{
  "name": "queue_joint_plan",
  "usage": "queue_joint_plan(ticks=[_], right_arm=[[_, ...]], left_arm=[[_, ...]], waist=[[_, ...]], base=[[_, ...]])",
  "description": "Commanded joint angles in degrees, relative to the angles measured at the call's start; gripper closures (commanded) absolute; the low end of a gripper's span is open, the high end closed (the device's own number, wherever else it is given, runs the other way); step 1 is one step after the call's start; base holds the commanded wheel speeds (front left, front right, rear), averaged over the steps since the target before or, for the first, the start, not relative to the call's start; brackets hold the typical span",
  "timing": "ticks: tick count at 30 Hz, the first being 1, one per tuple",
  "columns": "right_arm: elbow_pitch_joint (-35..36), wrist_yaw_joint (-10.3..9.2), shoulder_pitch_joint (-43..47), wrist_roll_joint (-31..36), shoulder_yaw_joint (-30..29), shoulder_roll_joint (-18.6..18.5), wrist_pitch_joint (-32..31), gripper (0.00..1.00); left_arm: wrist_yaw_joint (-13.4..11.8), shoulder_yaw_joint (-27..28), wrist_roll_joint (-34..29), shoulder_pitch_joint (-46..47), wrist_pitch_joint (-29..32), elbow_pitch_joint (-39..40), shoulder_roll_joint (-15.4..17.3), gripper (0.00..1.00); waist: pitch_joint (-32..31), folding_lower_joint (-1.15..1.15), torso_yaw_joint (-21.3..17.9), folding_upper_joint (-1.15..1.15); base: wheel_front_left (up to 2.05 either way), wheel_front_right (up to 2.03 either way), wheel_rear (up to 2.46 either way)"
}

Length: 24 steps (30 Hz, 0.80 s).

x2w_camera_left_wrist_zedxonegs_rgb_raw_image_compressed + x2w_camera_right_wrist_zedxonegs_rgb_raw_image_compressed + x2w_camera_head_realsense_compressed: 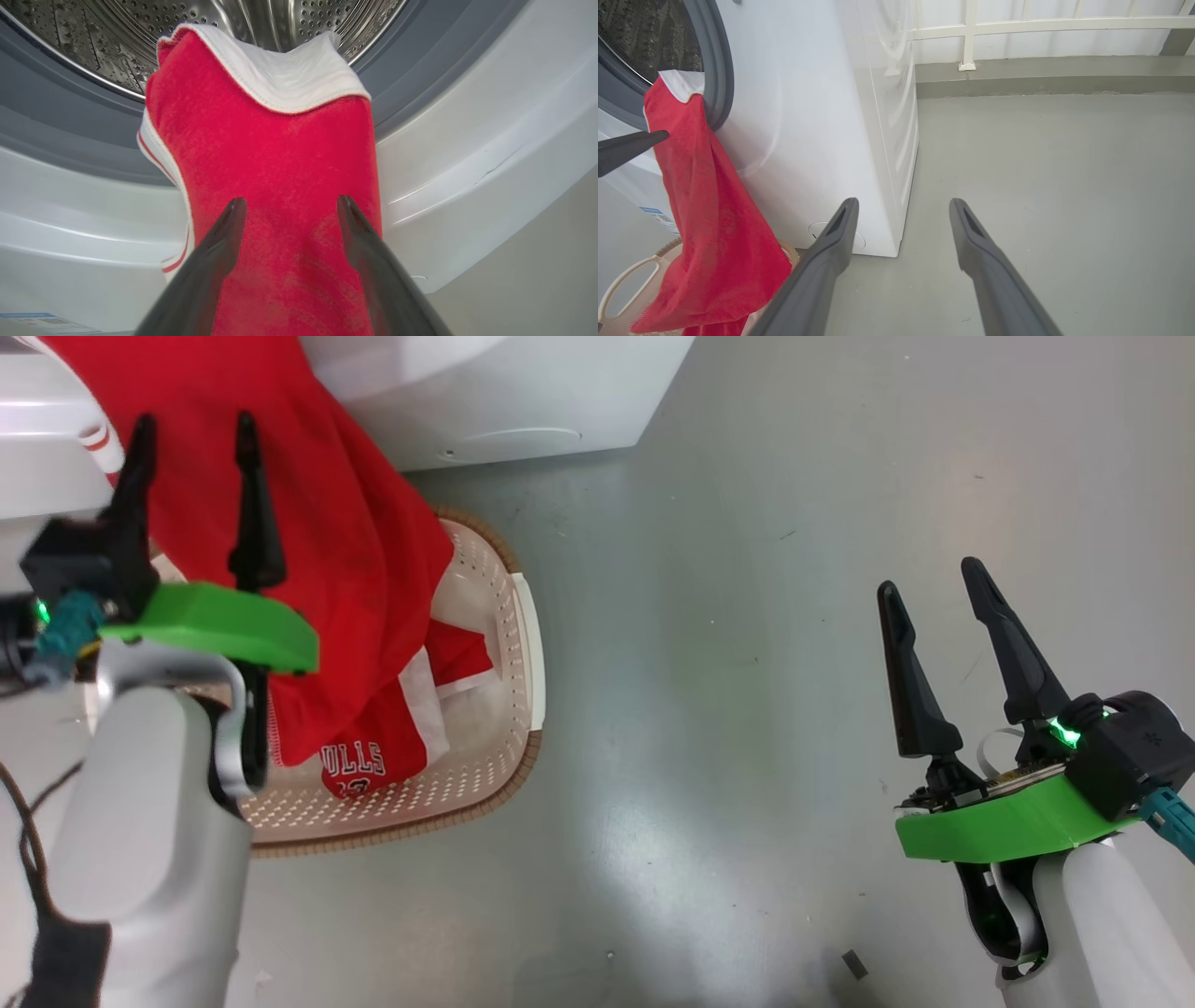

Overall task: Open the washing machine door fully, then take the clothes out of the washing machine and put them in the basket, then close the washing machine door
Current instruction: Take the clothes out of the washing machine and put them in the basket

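Now: left gripper [195,425] wide, nearer arm; clothes [373,551] just ahead of it, hanging long-axis vertical from washing machine [523,401] lip into basket [527,616]. Right gripper [929,574] wide, well apart.

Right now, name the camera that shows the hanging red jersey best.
The right wrist view: the jersey shows full length, from the grey ring down to the basket. The left wrist view gives its top edge close up; the head view looks down its folds from above.
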State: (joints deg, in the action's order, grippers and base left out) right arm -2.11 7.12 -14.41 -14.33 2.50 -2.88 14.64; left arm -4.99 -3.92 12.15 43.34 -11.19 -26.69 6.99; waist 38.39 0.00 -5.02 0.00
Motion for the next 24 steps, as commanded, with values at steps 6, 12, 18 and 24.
queue_joint_plan(ticks=[6, 12, 18, 24], right_arm=[[0.75, 0.36, -0.14, -1.05, 1.48, 0.01, 0.36, 0.00], [0.54, 0.36, -0.39, -1.42, 1.91, 0.01, 0.36, 0.00], [0.28, 0.36, -0.62, -1.54, 2.41, 0.01, 0.36, 0.00], [0.17, 0.36, -0.72, -1.55, 2.86, 0.01, 0.36, 0.00]], left_arm=[[-0.32, 1.39, -0.50, 5.21, -0.90, -7.99, 3.52, 0.00], [-1.36, 0.86, -1.53, 9.77, -1.92, -15.49, 4.44, 0.00], [-1.31, 0.90, -1.18, 13.99, -2.80, -22.29, 4.78, 0.00], [-0.41, 0.86, -0.56, 17.25, -3.39, -27.57, 4.91, 0.00]], waist=[[0.43, 0.00, -1.01, 0.00], [0.75, 0.00, -1.51, 0.00], [0.78, 0.00, -1.92, 0.00], [0.77, 0.00, -2.58, 0.00]], base=[[0.00, 0.00, 0.00], [0.00, 0.00, 0.00], [0.00, 0.00, 0.00], [0.00, 0.00, 0.00]])
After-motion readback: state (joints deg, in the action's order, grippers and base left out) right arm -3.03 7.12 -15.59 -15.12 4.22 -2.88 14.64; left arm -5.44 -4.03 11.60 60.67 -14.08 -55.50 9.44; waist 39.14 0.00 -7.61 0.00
